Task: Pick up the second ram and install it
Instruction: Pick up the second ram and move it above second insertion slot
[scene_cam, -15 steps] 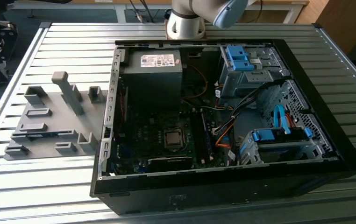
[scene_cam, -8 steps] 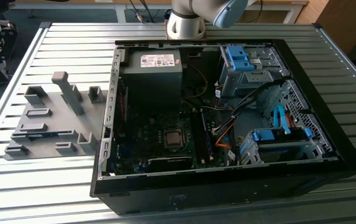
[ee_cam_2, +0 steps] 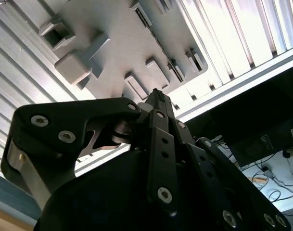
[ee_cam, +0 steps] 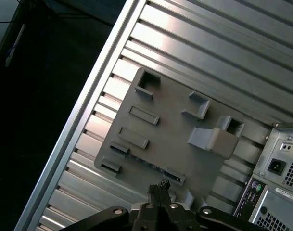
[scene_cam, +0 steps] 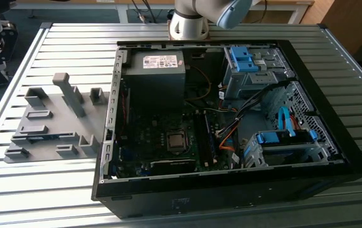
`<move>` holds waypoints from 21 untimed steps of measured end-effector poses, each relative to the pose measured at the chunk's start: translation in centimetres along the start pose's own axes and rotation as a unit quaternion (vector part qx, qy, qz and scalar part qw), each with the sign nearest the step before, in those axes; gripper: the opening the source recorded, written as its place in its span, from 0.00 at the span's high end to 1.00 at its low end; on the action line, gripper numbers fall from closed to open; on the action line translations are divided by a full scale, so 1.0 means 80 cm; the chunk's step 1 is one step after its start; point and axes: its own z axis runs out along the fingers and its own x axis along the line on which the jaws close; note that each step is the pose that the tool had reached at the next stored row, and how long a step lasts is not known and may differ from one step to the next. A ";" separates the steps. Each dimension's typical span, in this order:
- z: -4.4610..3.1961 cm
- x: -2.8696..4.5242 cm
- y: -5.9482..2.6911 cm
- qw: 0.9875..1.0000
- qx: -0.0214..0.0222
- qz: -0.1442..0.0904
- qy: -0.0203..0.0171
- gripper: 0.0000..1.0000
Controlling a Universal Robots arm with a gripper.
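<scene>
Presently, gripper (ee_cam: 158,185): held above the grey holder tray (ee_cam: 170,137), jaws pressed together, nothing clamped.
Second ram (ee_cam: 146,162): thin dark strip, seated in a tray slot.
Computer case (scene_cam: 232,192): laid open, at the exterior view's right of the tray.

A holder plate (scene_cam: 63,126) is laid on the tabletop (scene_cam: 73,33) toward the exterior view's left edge, and an open computer case (scene_cam: 168,199) is set just beside it, toward the right. The arm's base (scene_cam: 187,26) is mounted behind the case at the far edge. The second ram (ee_cam: 147,164) is held on the plate, along one of its edges.
</scene>
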 end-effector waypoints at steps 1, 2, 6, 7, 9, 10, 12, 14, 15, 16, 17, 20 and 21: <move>0.0000 0.0000 0.000 1.000 0.000 -0.010 0.000 0.89; 0.0001 0.0000 0.000 1.000 0.000 -0.019 0.001 0.89; 0.0003 0.0000 0.000 0.998 0.001 -0.055 0.002 0.89; 0.0003 0.0000 0.000 0.998 0.001 -0.064 0.003 0.89; 0.0005 0.0000 0.000 0.997 0.001 -0.082 0.003 0.89; 0.0005 0.0000 0.000 0.996 0.002 -0.091 0.004 0.89; 0.0007 0.0000 0.000 0.994 0.002 -0.109 0.004 0.89; 0.0008 0.0000 0.000 0.992 0.002 -0.127 0.005 0.89; 0.0009 0.0000 0.000 0.991 0.002 -0.136 0.006 0.89; 0.0010 0.0000 0.000 0.989 0.003 -0.145 0.006 0.89; 0.0010 0.0000 0.000 0.988 0.003 -0.154 0.006 0.89; 0.0013 0.0000 0.000 0.983 0.003 -0.181 0.007 0.89; 0.0014 0.0000 0.000 0.982 0.003 -0.190 0.008 0.89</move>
